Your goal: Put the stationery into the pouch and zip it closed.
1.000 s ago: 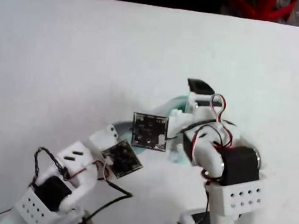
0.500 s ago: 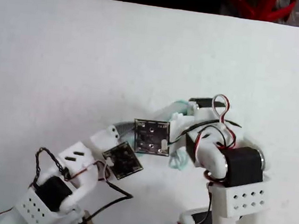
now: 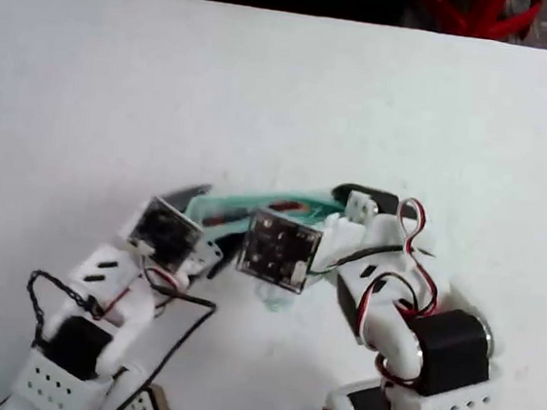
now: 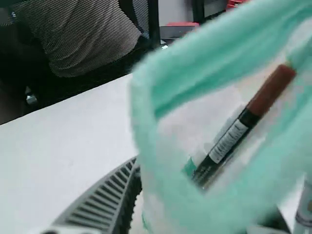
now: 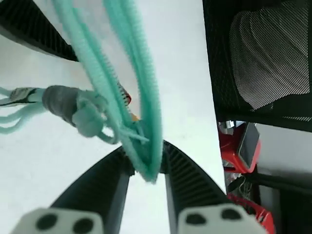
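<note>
One pen [image 4: 247,117] inside pouch [image 4: 204,53] in left wrist view, right end effector [image 5: 147,160] clenched on pouch edge.

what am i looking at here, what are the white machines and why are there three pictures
These are two small white robot arms working at a white table. One picture looks down from a fixed camera above. The other two come from a camera on each arm's wrist, so they show things very close up. Between the arms is a see-through teal pouch with a pen inside it. The right gripper is pinched shut on the pouch's zip edge, near the zip pull. The left gripper is at the pouch's other end.
</note>
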{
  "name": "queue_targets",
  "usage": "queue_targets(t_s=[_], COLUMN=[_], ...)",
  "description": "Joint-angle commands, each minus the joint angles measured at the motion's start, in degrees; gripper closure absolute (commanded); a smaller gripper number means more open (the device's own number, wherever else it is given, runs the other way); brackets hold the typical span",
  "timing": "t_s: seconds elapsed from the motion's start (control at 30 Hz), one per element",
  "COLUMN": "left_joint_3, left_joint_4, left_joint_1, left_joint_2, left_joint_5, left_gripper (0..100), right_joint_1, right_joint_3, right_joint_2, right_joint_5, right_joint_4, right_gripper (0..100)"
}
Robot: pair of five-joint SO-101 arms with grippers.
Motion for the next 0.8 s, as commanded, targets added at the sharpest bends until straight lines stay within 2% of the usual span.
queue_targets(t_s=[0.0, 0.23, 0.4, 0.47, 0.6, 0.67, 0.77], left_joint_3=[-6.0, -10.0, -22.5, -29.1, -35.5, -34.5, -29.9], left_joint_4=[3.8, 8.5, 19.6, 24.7, 30.1, 30.1, 24.8], left_joint_1=[-4.6, -4.7, -7.8, -5.0, 5.8, 10.7, 14.3], left_joint_2=[-0.5, -0.5, -0.5, -0.5, -0.3, 0.0, 0.0], left_joint_5=[1.1, 1.1, 1.5, 1.6, 1.6, 3.2, 7.1], left_gripper=[73, 73, 71, 71, 71, 71, 71], right_joint_1=[-1.6, -7.8, -7.9, -7.8, -8.1, -8.1, -8.2], right_joint_3=[-1.3, 3.8, 8.6, 12.0, 17.2, 18.7, 20.0], right_joint_2=[-1.6, -5.0, -7.3, -8.2, -11.0, -12.7, -14.6], right_joint_5=[-10.6, -21.6, -25.8, -26.5, -26.9, -28.9, -30.0], right_joint_4=[-1.8, -4.8, -6.7, -8.5, -12.0, -13.1, -13.1], right_gripper=[97.9, 97.9, 97.9, 97.9, 97.9, 98.0, 98.0])
